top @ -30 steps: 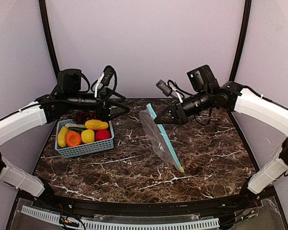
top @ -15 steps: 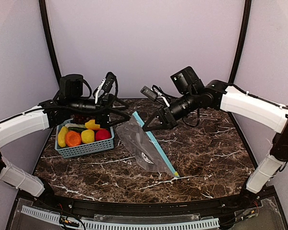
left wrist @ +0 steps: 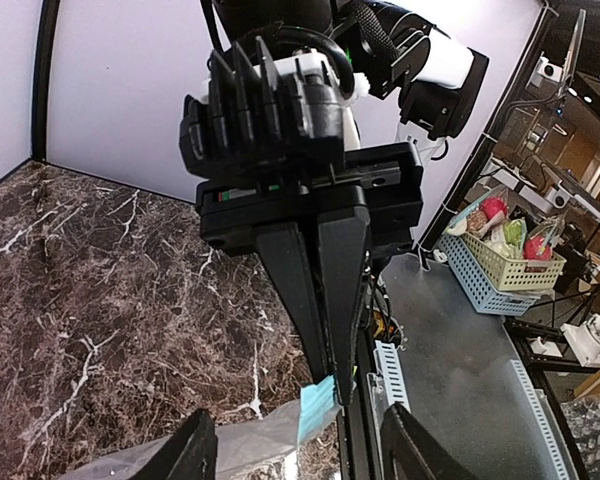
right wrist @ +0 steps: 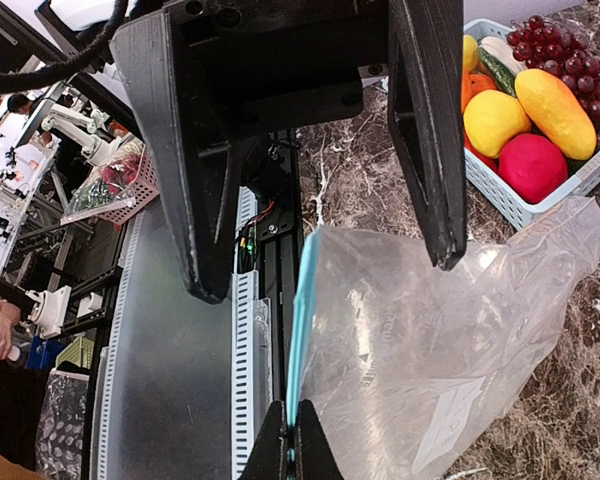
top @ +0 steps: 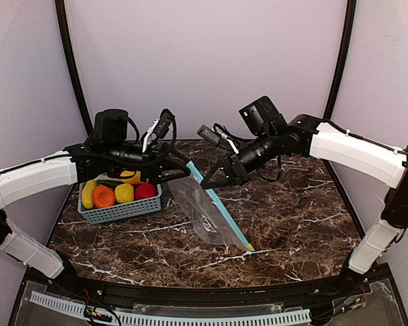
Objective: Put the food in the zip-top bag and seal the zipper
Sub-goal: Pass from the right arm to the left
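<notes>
The clear zip-top bag (top: 204, 210) hangs slanted, its low corner on the table. My right gripper (top: 212, 180) is shut on its teal zipper (top: 221, 214) near the top end; the right wrist view shows the fingers (right wrist: 291, 425) pinching the strip (right wrist: 302, 320). My left gripper (top: 182, 167) is open, its jaws on either side of the bag's top corner (left wrist: 317, 408), not touching it. The food (top: 124, 193) lies in the teal basket: grapes (right wrist: 560, 45), yellow (right wrist: 553, 110) and red (right wrist: 532, 165) pieces.
The teal lattice basket (top: 122, 210) stands at the left of the marble table, just left of the bag. In the left wrist view my right gripper (left wrist: 330, 385) fills the middle. Curved black frame poles stand at the back corners.
My right gripper has carried the bag left toward the basket and lowered it. My left gripper has reached right until its open jaws flank the bag's top corner.
</notes>
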Motion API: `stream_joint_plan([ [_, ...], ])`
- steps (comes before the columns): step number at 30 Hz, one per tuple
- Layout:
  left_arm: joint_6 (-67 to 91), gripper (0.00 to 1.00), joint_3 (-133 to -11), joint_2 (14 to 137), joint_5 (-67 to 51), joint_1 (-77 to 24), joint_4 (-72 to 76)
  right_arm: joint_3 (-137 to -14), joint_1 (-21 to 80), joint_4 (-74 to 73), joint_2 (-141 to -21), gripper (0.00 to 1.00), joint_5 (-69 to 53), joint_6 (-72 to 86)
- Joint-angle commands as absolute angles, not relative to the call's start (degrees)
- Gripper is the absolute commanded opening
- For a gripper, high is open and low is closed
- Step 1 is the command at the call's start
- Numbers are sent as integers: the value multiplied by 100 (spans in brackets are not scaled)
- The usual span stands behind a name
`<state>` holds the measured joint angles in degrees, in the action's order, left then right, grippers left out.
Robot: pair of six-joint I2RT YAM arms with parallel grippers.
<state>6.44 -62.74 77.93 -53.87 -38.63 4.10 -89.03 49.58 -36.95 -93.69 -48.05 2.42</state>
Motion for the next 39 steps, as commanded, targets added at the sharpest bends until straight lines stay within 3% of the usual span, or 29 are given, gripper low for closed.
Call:
stream_joint_plan([
  [1, 657, 53, -6225, 7795, -5545, -3926, 466, -8967, 5011, -3639, -9415, 0, -4874, 186],
  [7, 713, 37, -6242, 7864, -5604, -3973, 490, -8941, 5010, -3604, -9422, 0, -4807, 195],
  [12, 696, 11, -6263, 7875, -5649, -4016, 451, -8884, 5010, -3528, -9369, 0, -4647, 241],
  [15, 677, 1, -6260, 7842, -5549, -4017, 436, -8803, 5010, -3436, -9278, 0, -4511, 269],
  [17, 627, 1, -6240, 7772, -5353, -4017, 401, -8690, 5009, -3306, -9153, 5, -4282, 329],
  [22, 490, 1, -6112, 7403, -4698, -3973, 391, -7940, 4891, -2294, -8447, 51, -3460, 755],
  [25, 686, 1, -5962, 7248, -4386, -3787, 649, -7209, 4724, -1453, -7835, 68, -2985, 1137],
  [32, 1708, 1, -5850, 7376, -4714, -2971, 1360, -5305, 4266, 552, -6624, 72, -2785, 2112],
  [39, 2228, 1, -5870, 7651, -5110, -2598, 1701, -4336, 3924, 1422, -6561, 61, -3202, 2536],
])
